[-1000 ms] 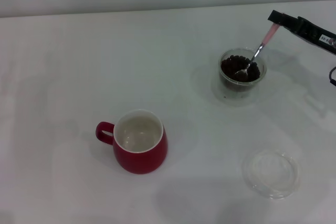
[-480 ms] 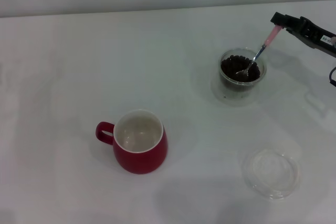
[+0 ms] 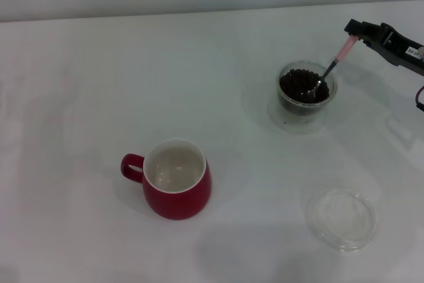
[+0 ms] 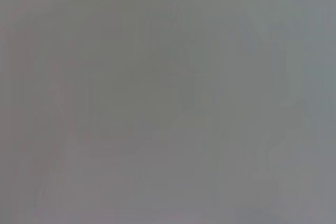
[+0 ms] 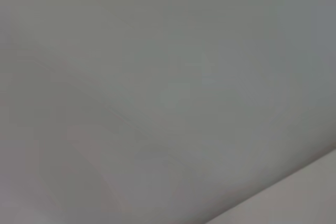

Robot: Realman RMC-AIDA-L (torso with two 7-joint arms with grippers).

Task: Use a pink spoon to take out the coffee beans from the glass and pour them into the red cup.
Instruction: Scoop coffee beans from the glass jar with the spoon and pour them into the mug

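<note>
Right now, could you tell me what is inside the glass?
The glass holds coffee beans, with the pink spoon's bowl dipped in. The beans cover the bottom.

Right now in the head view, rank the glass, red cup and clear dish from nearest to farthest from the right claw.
1. Glass, just to the left of the right claw, which holds the pink spoon.
2. Clear dish, at the table's near right.
3. Red cup, far left.

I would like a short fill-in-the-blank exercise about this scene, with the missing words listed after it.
1. The right gripper holds the pink spoon by its ____.
2. The spoon's bowl is dipped among the coffee beans inside the ____.
3. The red cup has a white inside holding ____ beans.
4. The clear dish lies on the cup's ____ side.

Missing words: handle; glass; no; right
</note>
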